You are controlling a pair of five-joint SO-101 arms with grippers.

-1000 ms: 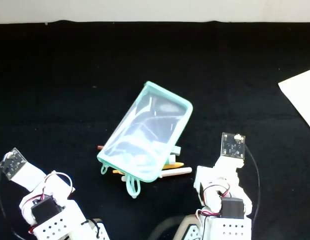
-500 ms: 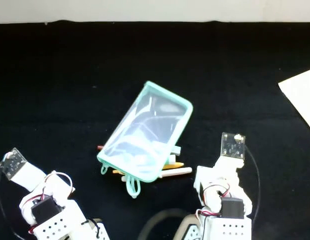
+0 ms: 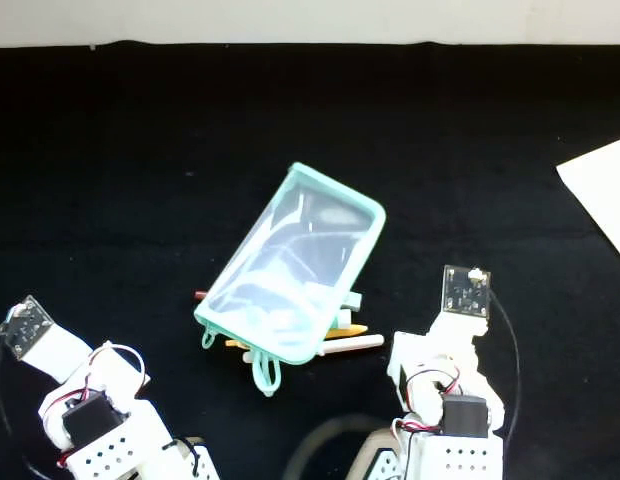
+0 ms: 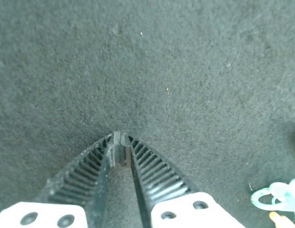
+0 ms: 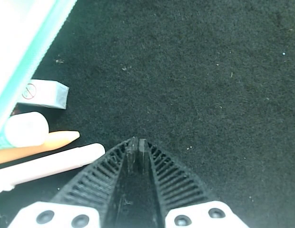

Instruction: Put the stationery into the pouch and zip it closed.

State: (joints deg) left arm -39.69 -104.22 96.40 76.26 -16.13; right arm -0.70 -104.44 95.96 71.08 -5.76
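Both empty and pinched closed, my left gripper (image 4: 120, 145) and right gripper (image 5: 136, 147) hover by the table's (image 3: 140, 150) near edge.

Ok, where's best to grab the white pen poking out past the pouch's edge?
Grip the white pen on its free end, clear of the pouch, coming from the side where the right tool sits. It lies flat with its other end hidden by the pouch and the orange pencil alongside, so I'd pinch across its width near the tip.

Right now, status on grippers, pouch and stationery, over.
Left gripper shut, empty, over cloth. Right gripper shut, empty, beside stationery. Pouch lies partly over stationery, in the way.
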